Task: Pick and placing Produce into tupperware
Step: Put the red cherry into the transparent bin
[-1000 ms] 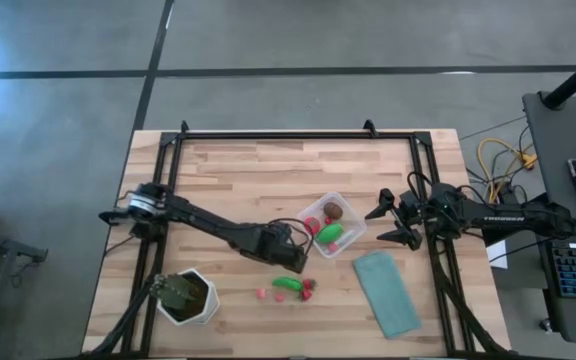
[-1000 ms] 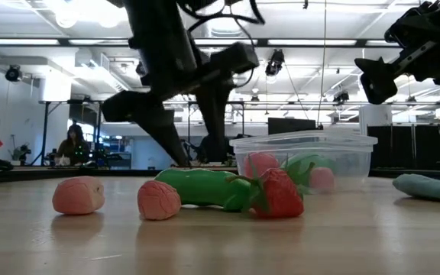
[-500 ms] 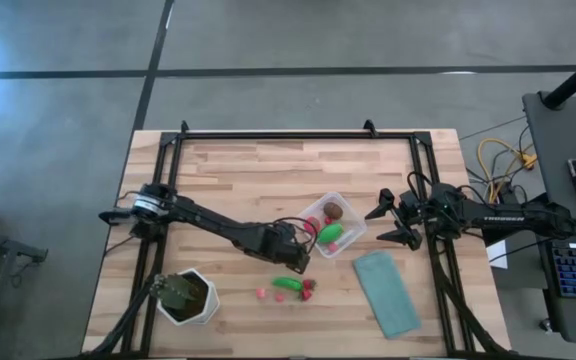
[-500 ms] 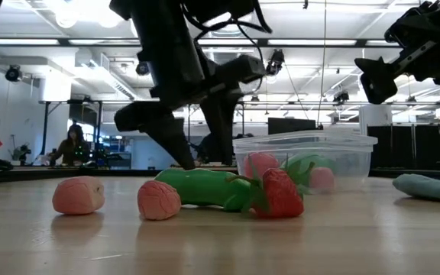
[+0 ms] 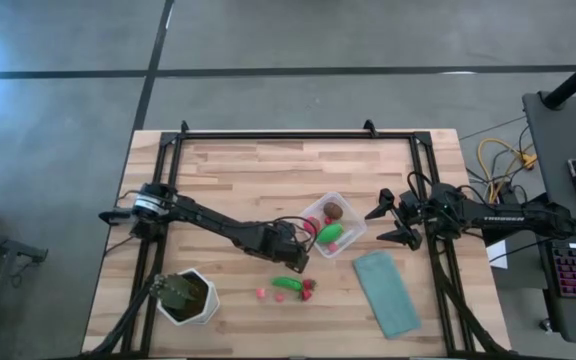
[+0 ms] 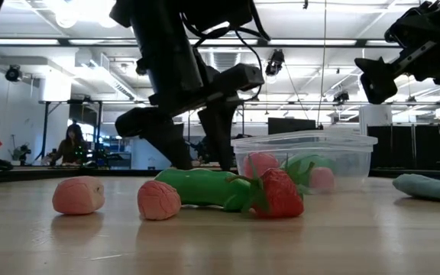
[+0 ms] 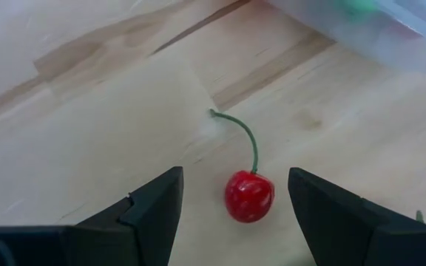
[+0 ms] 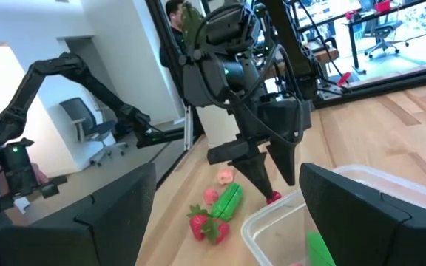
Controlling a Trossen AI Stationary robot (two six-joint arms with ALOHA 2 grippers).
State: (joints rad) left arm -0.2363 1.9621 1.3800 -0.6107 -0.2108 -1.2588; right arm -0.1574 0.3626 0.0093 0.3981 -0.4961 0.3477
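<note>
My left gripper (image 7: 231, 185) points steeply down over a small red cherry (image 7: 249, 196) with a green stem, which lies on the wood just beside the clear tupperware (image 5: 334, 223). The gripper is open, one finger on each side of the cherry and clear of it. From the right wrist view, the cherry (image 8: 274, 197) lies under my left gripper (image 8: 261, 177). The tupperware holds a brown oval (image 5: 335, 211), a green piece (image 5: 330, 233) and a red piece. My right gripper (image 5: 392, 220) waits open at the table's right edge.
Nearer the front edge lie a green piece (image 6: 201, 187), two strawberries (image 6: 279, 193) and two pink pieces (image 6: 79, 195). A white pot with a plant (image 5: 190, 296) stands at the front left. A teal cloth (image 5: 386, 292) lies at the front right.
My left gripper has rolled a little about its own pointing line above the cherry and has stayed open. The cherry and the other produce have not moved.
</note>
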